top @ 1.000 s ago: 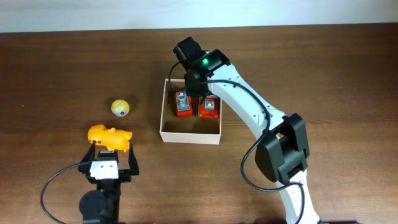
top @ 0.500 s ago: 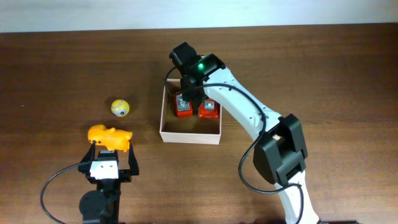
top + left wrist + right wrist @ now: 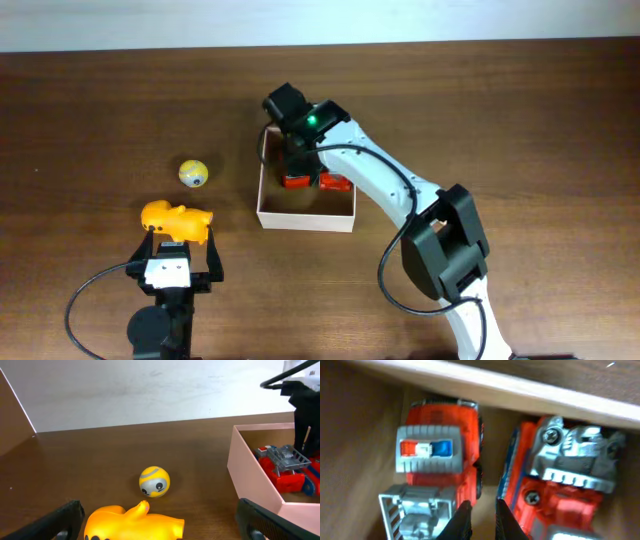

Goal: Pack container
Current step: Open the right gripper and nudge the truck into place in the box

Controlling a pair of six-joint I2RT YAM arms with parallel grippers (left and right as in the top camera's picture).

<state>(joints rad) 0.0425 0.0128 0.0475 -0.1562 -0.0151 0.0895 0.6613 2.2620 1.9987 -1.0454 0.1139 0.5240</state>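
Overhead shows the right arm has swung toward the far-left corner of the container [image 3: 305, 221], mid-bench. The right tool [image 3: 481, 517] has just pressed its fingers together on nothing, between the light-bar fire truck [image 3: 437, 455] and a second red truck [image 3: 565, 485], both inside. Two packed! The left tool [image 3: 181, 258] waits spread wide by the yellow toy animal [image 3: 176, 218] — the yellow ball [image 3: 194, 173] is out too.

Left arm [image 3: 160, 322] folded low at the near left, left end effector [image 3: 181, 240] spread fully wide, its fingers [image 3: 60, 517] set well apart, right arm [image 3: 385, 180] stretched from near right toward far centre, right end effector [image 3: 482, 521] pointed downward, fingers [image 3: 461, 522] closed almost together.
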